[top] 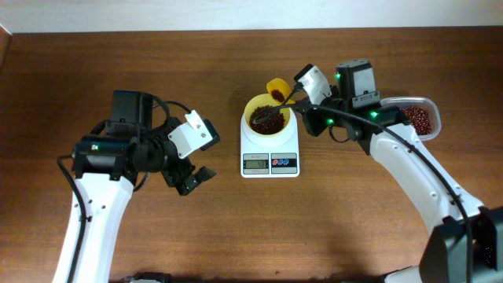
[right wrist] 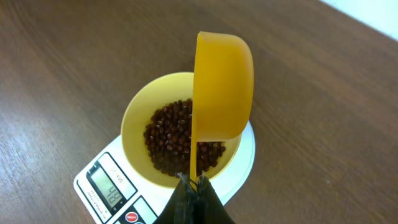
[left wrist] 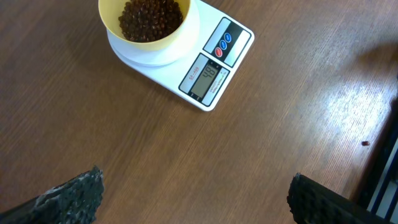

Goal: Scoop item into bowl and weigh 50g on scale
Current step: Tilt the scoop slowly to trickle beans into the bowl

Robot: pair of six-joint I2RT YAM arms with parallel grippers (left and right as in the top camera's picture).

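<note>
The pale-yellow bowl [top: 269, 118] stands on the white scale [top: 269, 163] at the table's middle and holds a heap of dark red-brown beans [top: 269, 119]. My right gripper [top: 294, 97] is shut on the thin handle of a yellow scoop [top: 277, 89], held above the bowl's far rim. In the right wrist view the scoop [right wrist: 222, 87] is turned on its side over the beans [right wrist: 180, 140] in the bowl [right wrist: 134, 124], across from the scale's display [right wrist: 112, 191]. My left gripper [top: 191, 180] is open and empty, left of the scale [left wrist: 211, 78].
A clear plastic container [top: 418, 116] with more beans stands at the right, behind the right arm. One stray bean [left wrist: 365, 144] lies on the wooden table in front of the scale.
</note>
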